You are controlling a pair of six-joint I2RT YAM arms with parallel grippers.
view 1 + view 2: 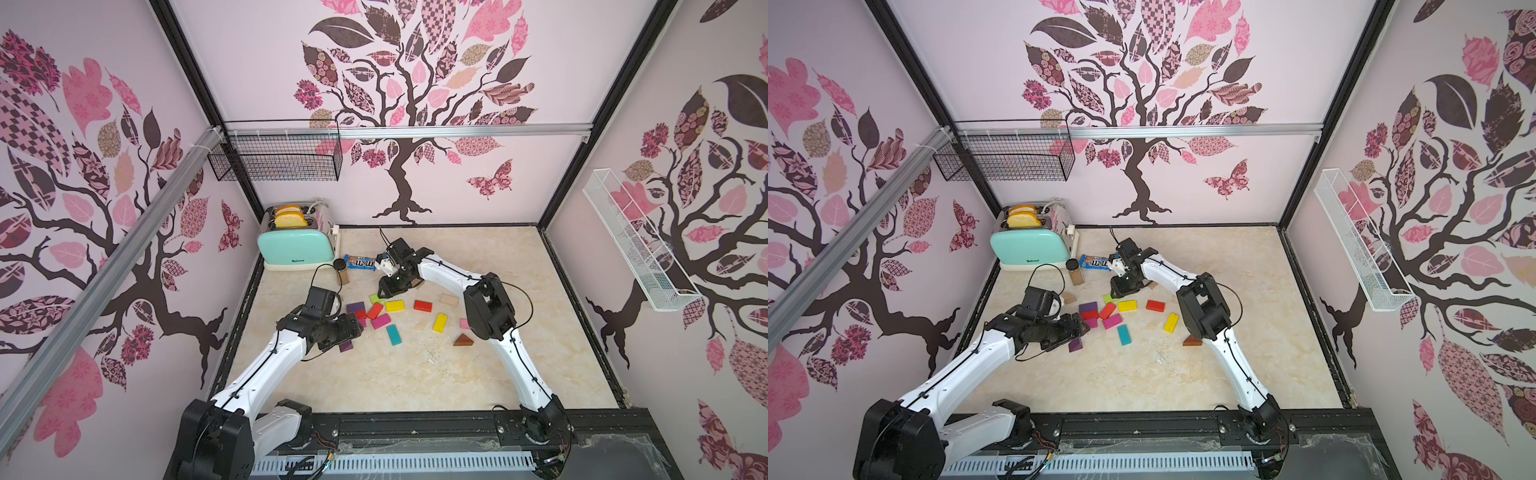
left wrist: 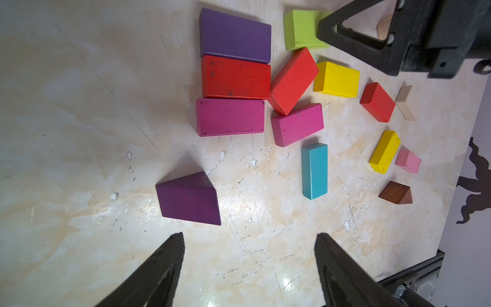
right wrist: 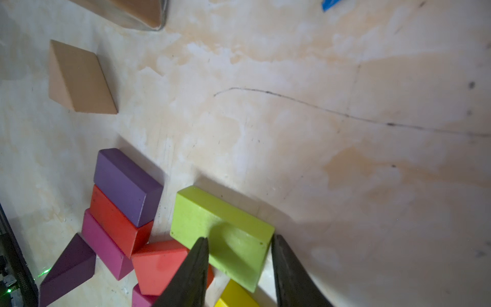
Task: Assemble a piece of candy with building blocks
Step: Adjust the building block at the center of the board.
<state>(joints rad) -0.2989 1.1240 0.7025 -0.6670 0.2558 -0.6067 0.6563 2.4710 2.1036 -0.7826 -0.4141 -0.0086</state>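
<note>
- Step in hand: the right gripper (image 3: 239, 236) is picking up the green block (image 3: 212, 212). Its fingers sit against two opposite sides, which looks like a pinch. The block lies flat on the table (image 1: 415, 374), not lifted.
- The green block is near the purple block (image 2: 235, 34) with a gap between them, under the right gripper in both top views.
- Row built: purple block, red block (image 2: 235, 77) and magenta block (image 2: 229, 117), touching side by side. This is probably the candy's body.
- The left gripper (image 2: 249, 235) is spread and empty. It hovers over bare table near the purple triangle (image 2: 188, 199), not touching it.
- Next move, my guess: lift the green block clear of the tilted red block (image 2: 293, 79) just beside it, then set it flush against the purple block. That calls for squaring it up without nudging the row.
- Rectangles, twelve:
  - Red, three: the row one, the tilted one and a third red block (image 2: 377, 102).
  - Magenta, two: the row one and a second magenta block (image 2: 297, 125).
  - Yellow, two: a yellow block (image 2: 336, 79) and a second yellow block (image 2: 384, 151).
  - One each: purple, green, teal block (image 2: 314, 171), pink block (image 2: 407, 160), tan block (image 1: 449, 299).
- Triangles, three sure: purple triangle, brown triangle (image 2: 396, 192), tan triangle (image 3: 79, 79).
- One more tan piece (image 1: 1153, 285) sits behind the right gripper, shape unclear. That makes sixteen in all.
</note>
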